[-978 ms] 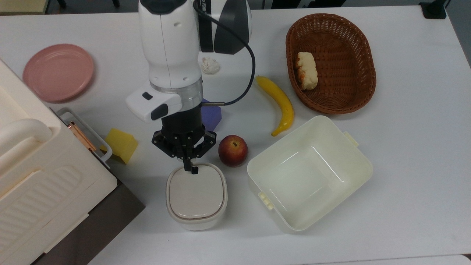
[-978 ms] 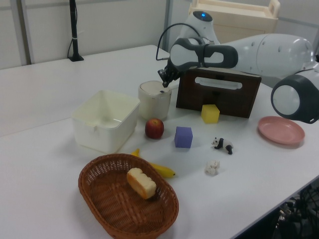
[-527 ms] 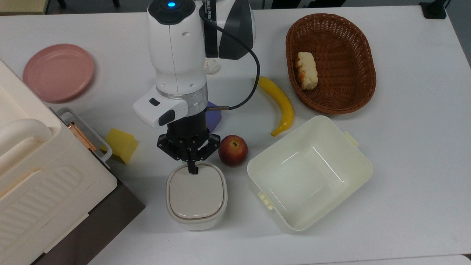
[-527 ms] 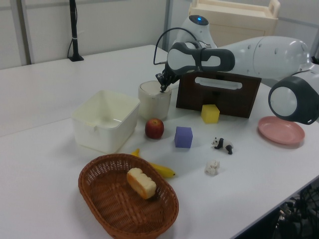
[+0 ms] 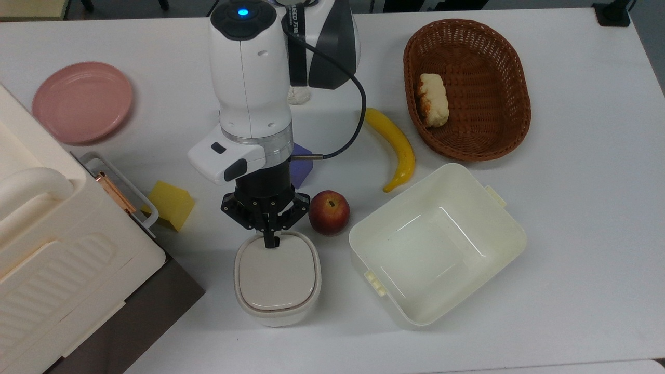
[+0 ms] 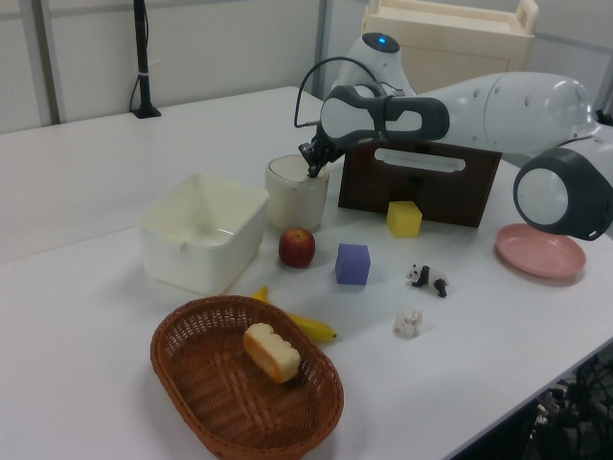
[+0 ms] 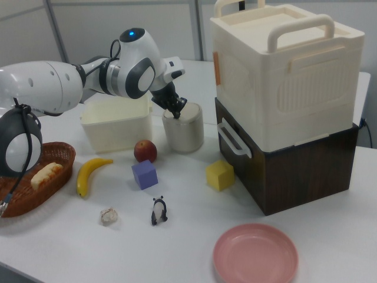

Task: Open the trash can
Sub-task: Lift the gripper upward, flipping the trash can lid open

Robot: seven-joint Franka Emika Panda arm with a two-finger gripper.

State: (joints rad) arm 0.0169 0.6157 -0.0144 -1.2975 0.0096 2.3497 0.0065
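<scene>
The white tabletop (image 5: 571,234) carries the largest item, a cream ribbed box (image 7: 288,71) stacked on a dark brown cabinet (image 7: 294,171), at the top view's left edge. The robot arm (image 5: 249,78) reaches in from the top view's far edge. A lidless cream tub (image 5: 436,244) sits toward the near edge, right of centre in the top view, with a brown wicker basket (image 5: 467,88) holding a bread piece (image 5: 432,99) near the far right corner. A pink plate (image 5: 82,101) lies near the far left.

The trash can (image 5: 277,278) stands near the top view's near edge, left of centre, between the cabinet and the tub, its lid flat and closed. An apple (image 5: 329,212) sits just beside its far right corner.

The pincer (image 5: 269,240) points down at a slant, its fingers drawn together to a single narrow tip and holding nothing. That tip sits on the can's far rim, at the middle of that edge, where the push button is judged to lie. The can's body therefore extends from the tip toward the near edge; the coming move appears to be a straight downward press, not a sideways one. Contact with the button cannot be confirmed.

Smaller items: a banana (image 5: 395,145), a purple block (image 6: 352,264), a yellow block (image 5: 170,204), a panda figure (image 7: 159,210).
</scene>
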